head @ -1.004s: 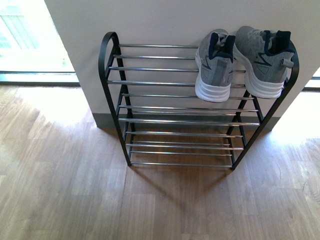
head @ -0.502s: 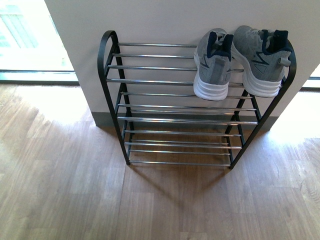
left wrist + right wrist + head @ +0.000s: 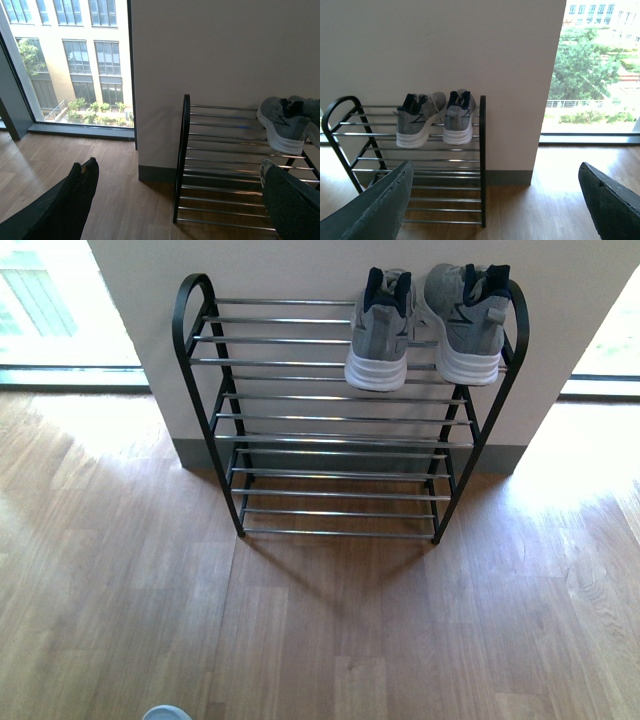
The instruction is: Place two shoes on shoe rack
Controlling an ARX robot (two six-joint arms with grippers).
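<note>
In the left wrist view, you see the left gripper (image 3: 177, 166) as two broad, dark fingers (image 3: 65, 205) with rounded tips. One carries a small tan mark near its tip. The other shows a coarse, speckled grey face with a paler rim. In the right wrist view, the right gripper (image 3: 495, 167) has charcoal pads (image 3: 375, 210) of the same build: rough-grained surfaces, each with a thin lighter edge.

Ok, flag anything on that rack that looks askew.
Minor only: atop the shoe rack, the outer sneaker sits slanted, not parallel to the inner sneaker. Both heels jut past the front rod.
</note>
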